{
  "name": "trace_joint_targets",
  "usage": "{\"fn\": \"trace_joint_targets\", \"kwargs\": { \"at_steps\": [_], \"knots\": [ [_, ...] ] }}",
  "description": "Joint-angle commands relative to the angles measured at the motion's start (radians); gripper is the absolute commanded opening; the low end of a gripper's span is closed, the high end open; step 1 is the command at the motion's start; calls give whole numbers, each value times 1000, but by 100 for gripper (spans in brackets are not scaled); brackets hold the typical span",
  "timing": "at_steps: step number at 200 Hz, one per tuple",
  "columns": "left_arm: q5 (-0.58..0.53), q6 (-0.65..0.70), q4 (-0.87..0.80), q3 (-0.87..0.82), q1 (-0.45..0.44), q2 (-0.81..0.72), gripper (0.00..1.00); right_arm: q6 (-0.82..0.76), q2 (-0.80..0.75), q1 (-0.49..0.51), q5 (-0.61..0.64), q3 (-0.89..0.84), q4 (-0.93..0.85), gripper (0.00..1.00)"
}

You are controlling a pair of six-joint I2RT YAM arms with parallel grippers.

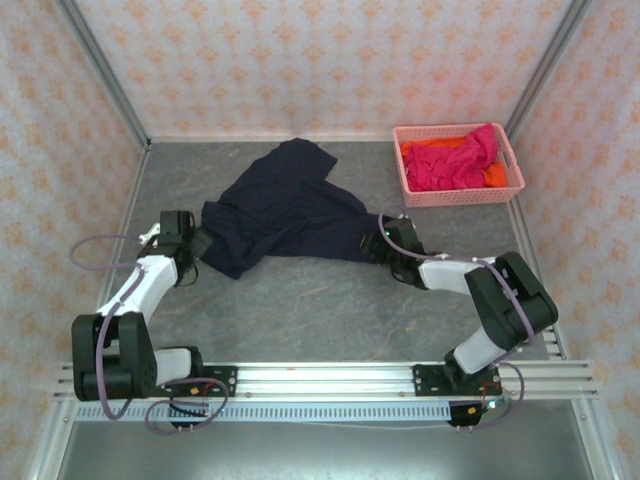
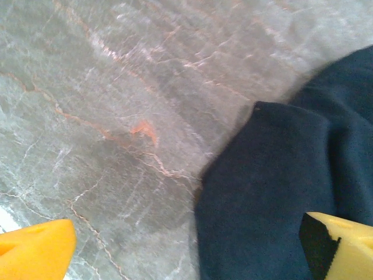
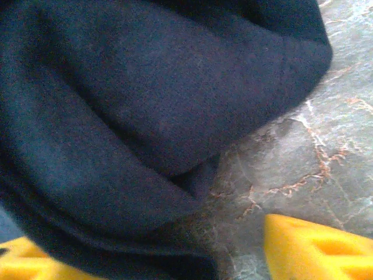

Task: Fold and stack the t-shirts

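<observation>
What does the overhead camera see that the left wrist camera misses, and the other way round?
Overhead, not wrist: the pink basket holding the magenta-red shirt and orange shirt, and the right gripper at the navy shirt's right end. Wrist, not overhead: its yellow fingertips spread wide, reddish veins in the table. Both: the navy shirt, crumpled on that table.

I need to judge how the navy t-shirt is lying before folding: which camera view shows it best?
The top external view: the whole navy t-shirt is visible, lying crumpled on the table. The left wrist view catches one rounded edge of it at the right; the right wrist view gives a close-up of its folds.
</observation>
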Motion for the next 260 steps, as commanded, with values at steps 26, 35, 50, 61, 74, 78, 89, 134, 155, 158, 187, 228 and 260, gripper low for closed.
{"fn": "trace_joint_targets", "kwargs": {
  "at_steps": [26, 35, 50, 61, 74, 78, 89, 134, 155, 158, 187, 228, 260],
  "knots": [
    [37, -64, 100, -40, 25, 42, 95, 60, -7, 6, -164, 3, 117, 47],
    [39, -73, 113, -50, 27, 45, 94, 61, -44, 6, -177, -5, 99, 67],
    [43, -91, 139, -67, 26, 56, 91, 67, -85, 7, -187, -19, 70, 69],
    [51, -104, 158, -77, 27, 71, 89, 84, -95, 9, -195, -36, 78, 64],
    [58, -115, 176, -85, 26, 88, 87, 104, -87, 20, -187, -63, 111, 62],
    [58, -118, 181, -86, 27, 92, 87, 109, -82, 24, -183, -70, 120, 62],
    [58, -122, 190, -89, 27, 103, 86, 129, -65, 35, -178, -89, 144, 63],
    [67, -140, 226, -107, 27, 134, 79, 142, -75, 52, -102, -134, 128, 70],
    [75, -162, 259, -118, 27, 164, 72, 145, -30, 53, -128, -114, 154, 62],
    [75, -164, 263, -118, 27, 169, 71, 148, -22, 53, -131, -109, 157, 59],
    [82, -184, 274, -109, 27, 192, 50, 170, -14, 53, -123, -91, 170, 25],
    [76, -198, 310, -106, 27, 182, 20, 183, -141, 50, -86, -85, 98, 0],
    [37, -178, 219, -86, 27, 107, 51, 173, -230, 34, -86, -72, 44, 0]
  ]
}}
